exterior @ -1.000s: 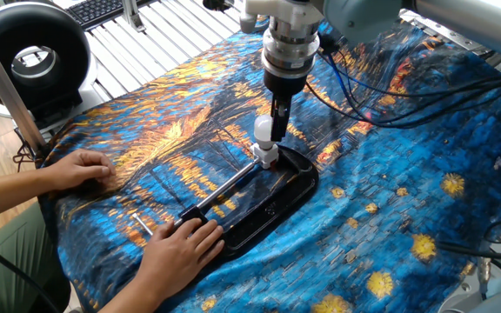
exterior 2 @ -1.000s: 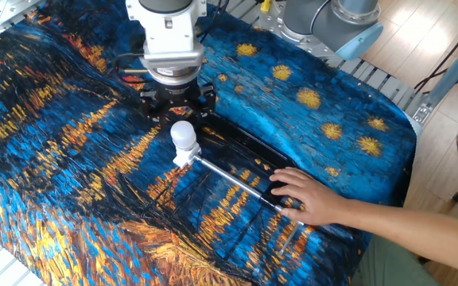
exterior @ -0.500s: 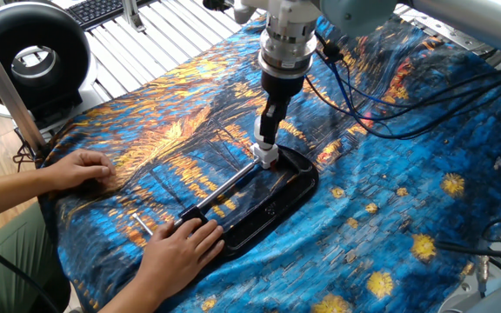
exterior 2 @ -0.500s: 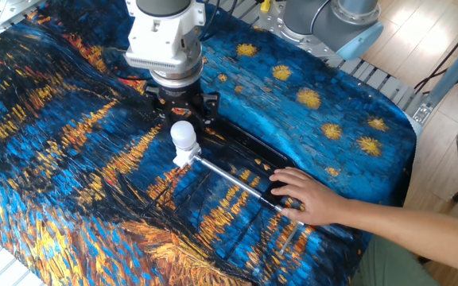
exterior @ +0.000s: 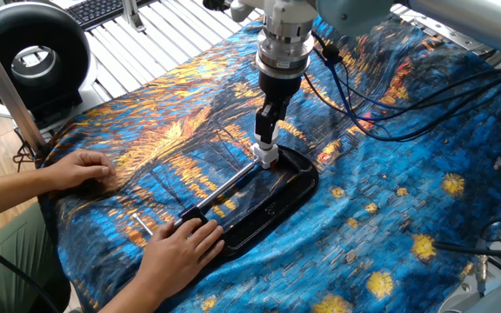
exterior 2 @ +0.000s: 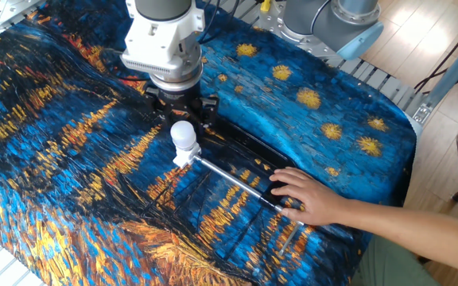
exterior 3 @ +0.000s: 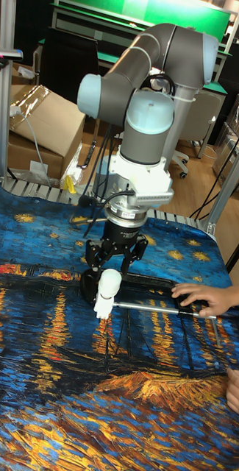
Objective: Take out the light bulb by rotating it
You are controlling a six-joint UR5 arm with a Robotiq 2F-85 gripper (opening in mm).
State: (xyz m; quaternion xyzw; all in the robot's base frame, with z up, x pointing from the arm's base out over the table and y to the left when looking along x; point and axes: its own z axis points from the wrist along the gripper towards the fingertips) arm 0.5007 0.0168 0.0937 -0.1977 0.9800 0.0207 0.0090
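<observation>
Gripper (exterior 2: 183,119) has descended toward the light bulb (exterior 2: 183,135); fingers apart, straddling it, not yet clamped for rotation.

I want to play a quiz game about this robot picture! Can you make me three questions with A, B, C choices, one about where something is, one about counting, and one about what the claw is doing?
1. Where is the light bulb?
A. Upright at the end of the black tray
B. Lying on the floor
C. In a person's hand

2. How many human hands rest on the cloth in the view with the black fan?
A. None
B. Two
C. Four

3. How is the gripper?
A. Far away
B. Open around the bulb
C. Holding a rod

Answers: 1 A, it stands in its socket there. 2 B, both rest there. 3 B, fingers spread on either side.
</observation>
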